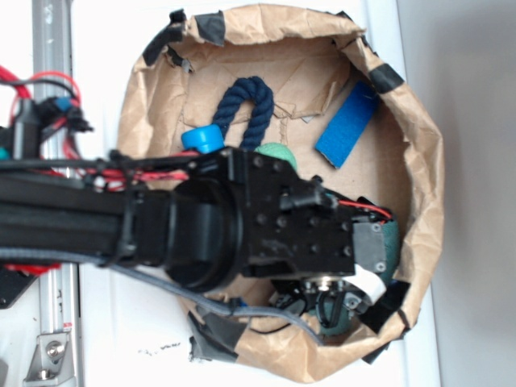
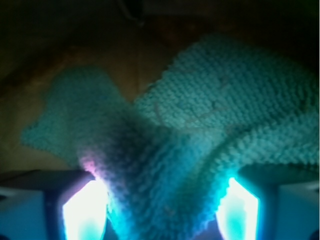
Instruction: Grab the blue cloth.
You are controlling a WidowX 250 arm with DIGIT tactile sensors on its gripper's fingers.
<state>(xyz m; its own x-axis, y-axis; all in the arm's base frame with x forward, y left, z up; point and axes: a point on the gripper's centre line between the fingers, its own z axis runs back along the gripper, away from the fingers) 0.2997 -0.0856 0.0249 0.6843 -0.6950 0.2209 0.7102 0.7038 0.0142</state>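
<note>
- The black arm (image 1: pixel 201 226) reaches in from the left over a paper-lined bin (image 1: pixel 419 145).
- The gripper (image 2: pixel 160 210) is closing on a fold of the blue cloth (image 2: pixel 210 110) — the rest drapes below.
- No legible writing.

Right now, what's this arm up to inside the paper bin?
The WidowX arm reaches into a brown paper-lined bin, its gripper down over the blue cloth. In the wrist view, a bunched fold of the cloth sits between the two fingers, which flank it closely; whether they have clamped is unclear. A navy rope, a bright-blue block and a green ball lie apart, untouched.
</note>
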